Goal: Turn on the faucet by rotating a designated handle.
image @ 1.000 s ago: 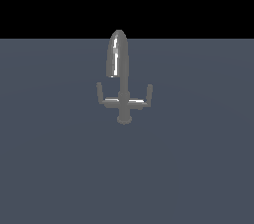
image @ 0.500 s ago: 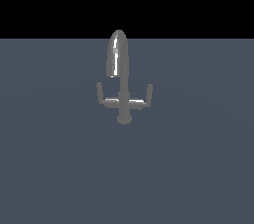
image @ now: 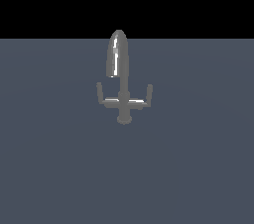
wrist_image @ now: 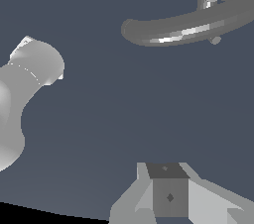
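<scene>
The faucet stands on the grey surface in the middle of the exterior view, with a tall glossy arched spout and a thin stem. The handle is its arm on the exterior view's left, a thin horizontal bar with a short upturned end. The mirror arm is on the right. My gripper does not show in the exterior view. In the wrist view my gripper shows as fingers pressed together with no gap, empty, apart from a curved glossy part of the faucet.
A flat blue-grey surface runs under everything, with black background behind it. A pale rounded body, which looks like part of my own arm, shows in the wrist view.
</scene>
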Available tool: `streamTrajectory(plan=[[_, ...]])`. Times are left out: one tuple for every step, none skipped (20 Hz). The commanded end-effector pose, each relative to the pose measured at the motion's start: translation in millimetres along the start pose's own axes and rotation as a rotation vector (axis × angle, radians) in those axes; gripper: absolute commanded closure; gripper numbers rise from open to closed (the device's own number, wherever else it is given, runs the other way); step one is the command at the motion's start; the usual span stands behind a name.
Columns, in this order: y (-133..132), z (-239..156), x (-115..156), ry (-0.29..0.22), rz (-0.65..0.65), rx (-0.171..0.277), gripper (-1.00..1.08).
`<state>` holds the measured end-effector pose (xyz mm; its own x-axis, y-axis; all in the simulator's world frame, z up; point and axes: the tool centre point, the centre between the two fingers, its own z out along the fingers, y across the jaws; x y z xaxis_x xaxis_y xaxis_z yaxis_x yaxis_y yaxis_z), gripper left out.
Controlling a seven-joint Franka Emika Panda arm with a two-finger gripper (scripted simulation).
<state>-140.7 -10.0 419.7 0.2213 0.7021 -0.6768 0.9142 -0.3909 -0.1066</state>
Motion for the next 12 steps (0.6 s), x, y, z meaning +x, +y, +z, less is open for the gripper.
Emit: streamTrajectory(plan=[[7.8, 0.3, 6.0, -0.044, -0.082, -0.002, 1.08], [10.9, 0.5, 8.5, -0.061, -0.114, -0.003, 1.08], [14.0, 0.6, 11.1, -0.078, -0.146, -0.002, 1.08], [17.0, 0.8, 13.7, -0.094, -0.178, -0.002, 1.08], [20.1, 1.0, 16.4, -0.111, -0.21, -0.001, 1.08], [23.1, 1.1, 19.1, -0.127, -0.242, 0.0, 1.08], [26.1, 1.3, 21.9, -0.143, -0.274, 0.001, 1.08], [29.2, 1.5, 24.7, -0.159, -0.306, 0.003, 1.08], [32.2, 1.7, 27.7, -0.175, -0.337, 0.005, 1.08], [35.2, 1.9, 30.6, -0.191, -0.369, 0.007, 1.08], [38.2, 2.1, 33.6, -0.206, -0.401, 0.01, 1.08], [41.1, 2.3, 36.7, -0.222, -0.433, 0.012, 1.08]])
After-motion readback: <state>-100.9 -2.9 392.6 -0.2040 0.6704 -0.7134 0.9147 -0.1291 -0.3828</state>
